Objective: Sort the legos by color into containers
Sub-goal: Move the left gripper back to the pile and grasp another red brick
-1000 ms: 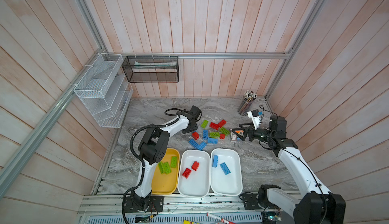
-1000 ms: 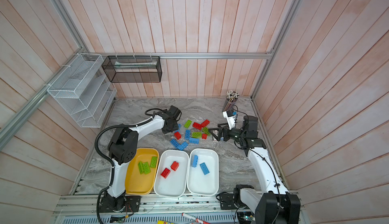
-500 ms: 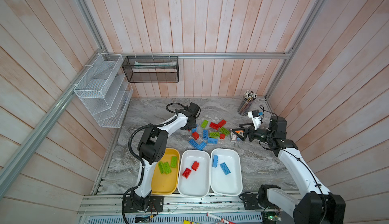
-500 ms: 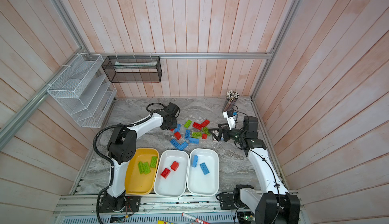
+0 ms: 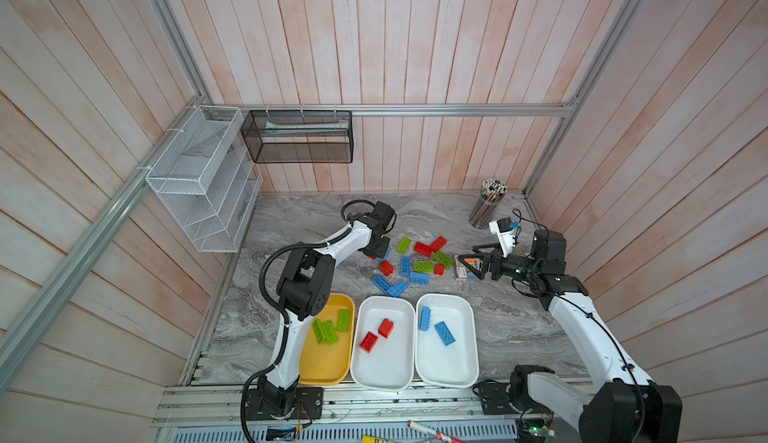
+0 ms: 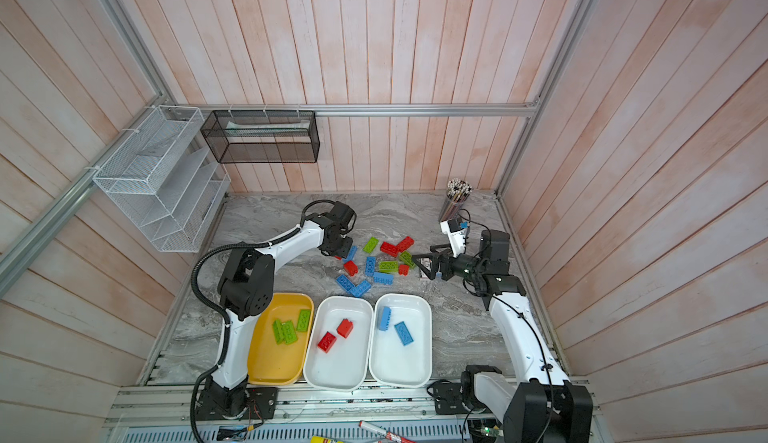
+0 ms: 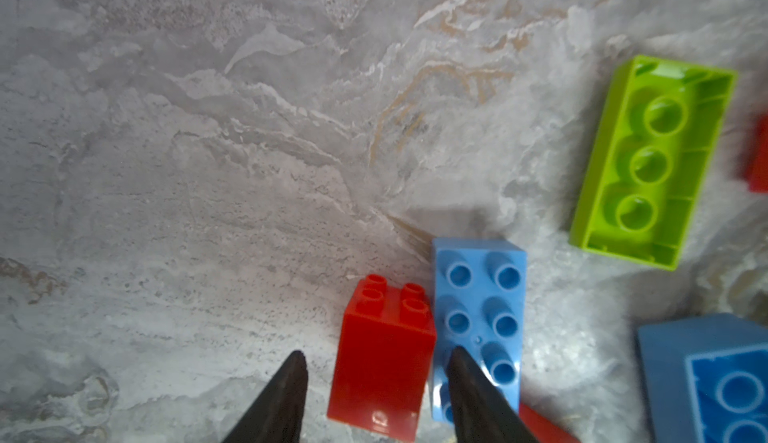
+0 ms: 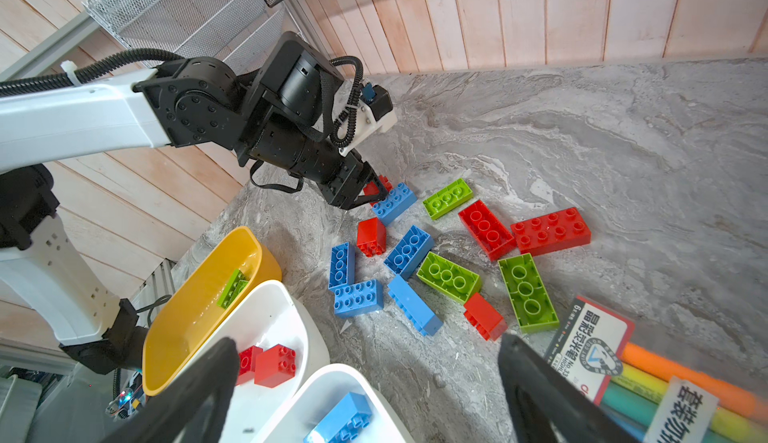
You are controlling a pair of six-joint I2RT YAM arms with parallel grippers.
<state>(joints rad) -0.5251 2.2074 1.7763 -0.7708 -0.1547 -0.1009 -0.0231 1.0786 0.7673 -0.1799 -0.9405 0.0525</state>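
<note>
Loose red, green and blue legos (image 5: 415, 266) lie in a pile mid-table. My left gripper (image 7: 377, 353) is down at the pile's far-left end, open, its fingers either side of a small red lego (image 7: 382, 362) with a gap on one side. A blue lego (image 7: 478, 308) touches that red one. The yellow container (image 5: 324, 374) holds green legos, the middle white container (image 5: 382, 370) two red ones, and the right white container (image 5: 446, 366) two blue ones. My right gripper (image 5: 476, 263) hovers wide open and empty at the pile's right edge.
A rainbow-striped pack with a white label (image 8: 590, 345) lies under my right gripper. A mesh pencil cup (image 5: 484, 208) stands at the back right. Wire baskets (image 5: 199, 179) and a black mesh basket (image 5: 297, 137) hang on the walls. My left arm's elbow (image 5: 305, 283) overhangs the yellow container.
My left gripper has shifted slightly at the pile's far-left end and turned around the small red lego. The right arm has not moved.
</note>
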